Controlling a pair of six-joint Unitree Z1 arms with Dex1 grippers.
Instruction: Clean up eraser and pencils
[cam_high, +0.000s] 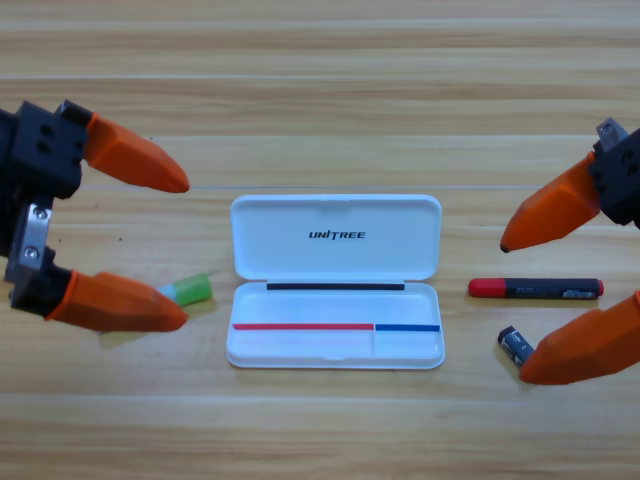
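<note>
Wooden table (320, 70), white case (336, 280) lying open at centre, nothing stowed yet.

All three items still out of the case: left gripper (185, 250) spread wide, empty, green pencil on the table below its lower jaw tip, on the case side; right gripper (515, 305) likewise gaping and empty, red pencil (536, 288) lying on the table below its jaws, small dark eraser on the table below the lower jaw tip. Open tray reachable from either side; bare wood above and below for moving.
</note>
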